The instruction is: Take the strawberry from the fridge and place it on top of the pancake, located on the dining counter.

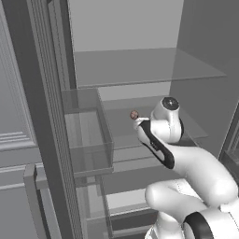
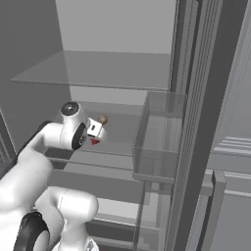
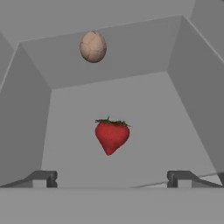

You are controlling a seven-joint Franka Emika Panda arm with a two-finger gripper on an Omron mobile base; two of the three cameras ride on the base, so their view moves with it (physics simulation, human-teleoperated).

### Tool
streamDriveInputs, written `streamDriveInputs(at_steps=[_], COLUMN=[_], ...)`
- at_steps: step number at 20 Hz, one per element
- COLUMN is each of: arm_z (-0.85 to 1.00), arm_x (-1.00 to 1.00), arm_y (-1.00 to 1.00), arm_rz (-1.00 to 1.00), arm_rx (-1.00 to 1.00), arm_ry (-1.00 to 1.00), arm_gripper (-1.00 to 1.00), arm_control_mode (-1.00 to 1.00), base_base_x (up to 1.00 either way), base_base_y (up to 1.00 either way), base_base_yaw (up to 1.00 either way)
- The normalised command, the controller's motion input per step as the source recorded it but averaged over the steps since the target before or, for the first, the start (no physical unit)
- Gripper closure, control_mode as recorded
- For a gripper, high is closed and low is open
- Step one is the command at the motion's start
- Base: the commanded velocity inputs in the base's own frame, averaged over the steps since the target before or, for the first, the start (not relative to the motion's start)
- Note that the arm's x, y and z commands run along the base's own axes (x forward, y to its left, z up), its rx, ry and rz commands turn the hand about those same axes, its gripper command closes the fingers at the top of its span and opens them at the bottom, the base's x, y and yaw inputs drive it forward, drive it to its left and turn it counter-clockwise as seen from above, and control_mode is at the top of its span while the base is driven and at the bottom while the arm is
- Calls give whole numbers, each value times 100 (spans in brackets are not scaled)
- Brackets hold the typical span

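The fridge stands open, and my arm reaches in over a pale glass shelf. The strawberry, a small red berry with a green cap, lies on the shelf floor. In the hand view it sits just beyond my gripper and centred between the two dark fingertips. The jaws are spread wide with nothing between them, clear of the berry. In the right base view the strawberry shows as a red spot right under my white hand.
A small round tan-brown thing rests further back on the same shelf. A clear door bin juts out beside the shelf. Grey fridge walls close in on both sides.
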Motion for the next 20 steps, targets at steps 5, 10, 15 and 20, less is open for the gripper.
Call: streamDriveInputs(at_steps=[5, 10, 15, 20], arm_z=[-33, -42, -25, -21], arm_x=[44, 13, 4, 27], arm_y=[0, 2, 0, 0], arm_rz=[0, 0, 0, 0], arm_rx=[0, -1, 0, 0], arm_ry=[3, 1, 0, 1], arm_gripper=[-100, -100, -100, -100], arm_control_mode=[-100, -100, -100, -100], base_base_x=[0, 0, 0, 0], base_base_y=[0, 0, 0, 0], base_base_yaw=[0, 0, 0, 0])
